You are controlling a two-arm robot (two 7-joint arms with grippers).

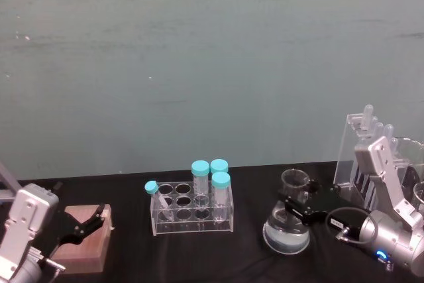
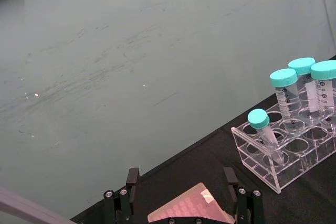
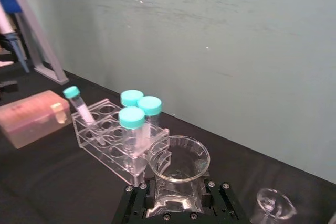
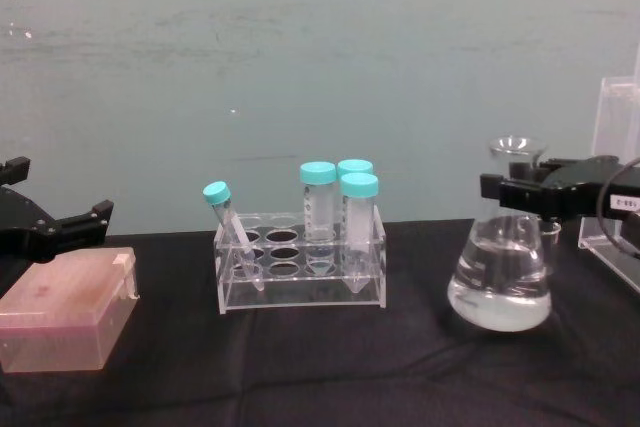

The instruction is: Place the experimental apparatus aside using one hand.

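the right gripper (image 1: 296,203) reaches in from the right side of the black counter (image 1: 199,256) and sits at the neck of the conical flask (image 1: 285,232), its black fingers (image 4: 515,193) closed around the glass just under the flared mouth. in the chest view the flask (image 4: 501,277) stands upright on the counter with clear liquid filling its wide lower part, and the gripper (image 4: 505,193) comes across from the right at neck height. from the right wrist view the flask's round mouth (image 3: 178,159) sits between the gripper's two sides, held snug.

beside the flask in the right wrist view stands a small glass beaker (image 1: 294,179), and to the right of both, well back at the edge, the tall acrylic stand with pipettes (image 1: 366,154) rises behind the arm.

in the middle of the counter is a clear tube rack (image 1: 193,209) with three upright teal-capped tubes (image 1: 211,175) grouped at its right end and one more tube (image 1: 155,197) leaning at its left end.

the left gripper (image 1: 89,222) hangs at the left side over a pink box (image 1: 85,238), its fingers spread apart and touching nothing; in the chest view it (image 4: 70,222) hovers just above the box (image 4: 66,309).
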